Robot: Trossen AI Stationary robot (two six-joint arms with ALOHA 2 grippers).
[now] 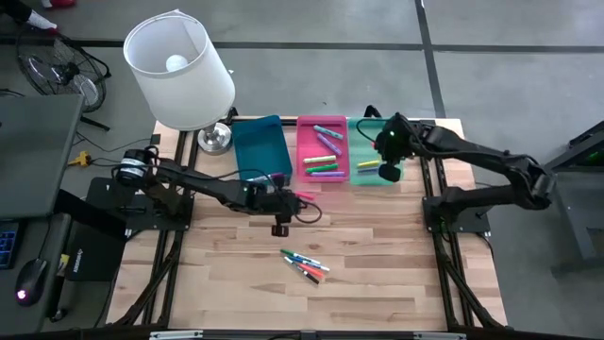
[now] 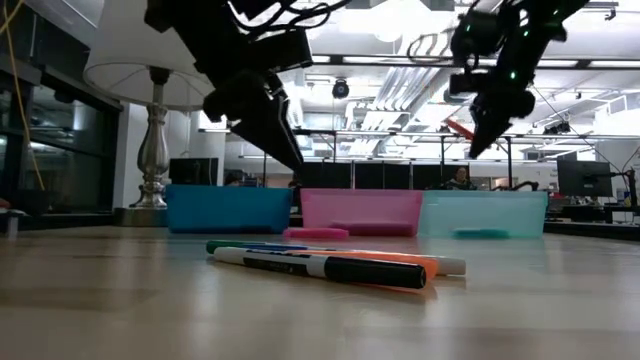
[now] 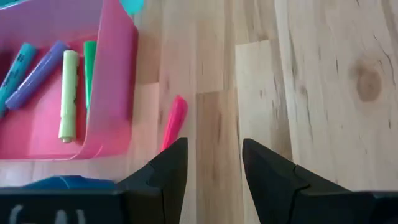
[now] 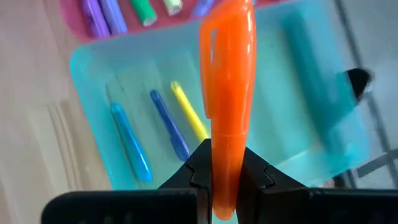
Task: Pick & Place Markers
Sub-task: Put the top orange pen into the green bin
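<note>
A: What surrounds the counter (image 1: 377, 283)?

B: A grey floor (image 1: 311, 57) with dark seams. A white-shaded lamp (image 1: 179, 71) on a silver base stands at the counter's eleven o'clock corner.

A: And farther out?

B: At nine o'clock, a desk (image 1: 33, 142) with a mouse (image 1: 31, 279). In the low view, strip lights (image 2: 400, 65) line the ceiling above monitors (image 2: 585, 178) in the room behind.

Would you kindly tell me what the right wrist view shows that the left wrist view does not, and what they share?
Only the right wrist view shows the right gripper shut on an orange marker above the teal tray, which holds two blue markers and a yellow one. Only the left wrist view shows the left gripper, fingers apart, over the bare wooden table near a loose pink marker. Both show the pink tray with markers inside.
</note>
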